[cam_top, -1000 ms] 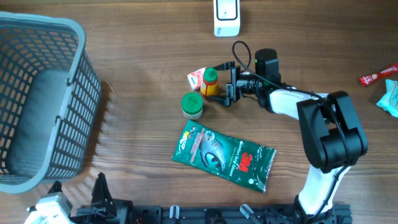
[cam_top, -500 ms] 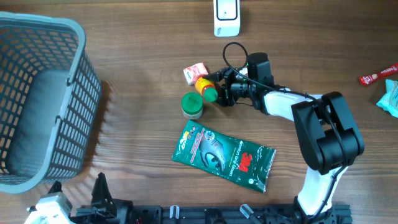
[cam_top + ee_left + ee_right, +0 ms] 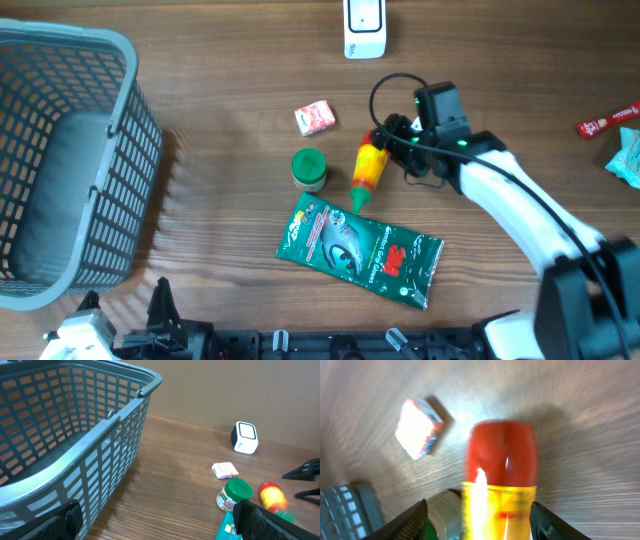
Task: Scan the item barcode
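Yellow bottle [image 3: 501, 475] between right gripper [image 3: 479, 515] jaws

Brown wood-grain table [image 3: 230, 100]; plain beige wall [image 3: 225, 385] behind it.

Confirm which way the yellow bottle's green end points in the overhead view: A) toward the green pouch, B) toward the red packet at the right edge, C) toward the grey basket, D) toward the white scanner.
A: the yellow bottle has its red end on the scanner's side and its green end by the upper edge of the green pouch.
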Motion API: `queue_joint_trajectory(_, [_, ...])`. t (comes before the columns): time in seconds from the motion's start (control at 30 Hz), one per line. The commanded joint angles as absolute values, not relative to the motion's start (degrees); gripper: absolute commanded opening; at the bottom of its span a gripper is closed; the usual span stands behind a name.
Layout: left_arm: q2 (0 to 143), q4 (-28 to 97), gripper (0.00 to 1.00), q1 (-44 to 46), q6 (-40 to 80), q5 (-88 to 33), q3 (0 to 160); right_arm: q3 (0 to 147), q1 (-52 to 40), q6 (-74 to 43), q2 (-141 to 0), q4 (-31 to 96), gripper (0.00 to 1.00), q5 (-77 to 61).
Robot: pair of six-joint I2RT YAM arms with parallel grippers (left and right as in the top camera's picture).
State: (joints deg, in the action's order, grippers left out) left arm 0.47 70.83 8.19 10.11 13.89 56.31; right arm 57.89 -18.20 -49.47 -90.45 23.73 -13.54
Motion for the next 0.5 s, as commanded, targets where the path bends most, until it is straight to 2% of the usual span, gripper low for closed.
queue_joint_trajectory(0.0, [0.27, 70.74, 1.00, 7.86, 9.41, 14.61, 56.47, 57.95, -18.15, -42.00, -87.44, 29.28, 0.65, -5.69])
queue_joint_trajectory(0.17, [0.27, 70.74, 1.00, 7.86, 9.41, 14.61, 56.47, 58.43, -18.15, -42.68, -87.59, 31.57, 0.81, -6.63])
queue_joint_trajectory(0.33, [0.27, 70.74, 1.00, 7.86, 9.41, 14.61, 56.47, 59.20, -18.68, -45.08, -89.19, 33.93, 0.84, -1.58])
queue_joint_trajectory(0.47, [0.27, 70.74, 1.00, 7.86, 9.41, 14.61, 56.47, 59.57, -22.15, -45.69, -92.42, 31.18, 0.83, -1.65])
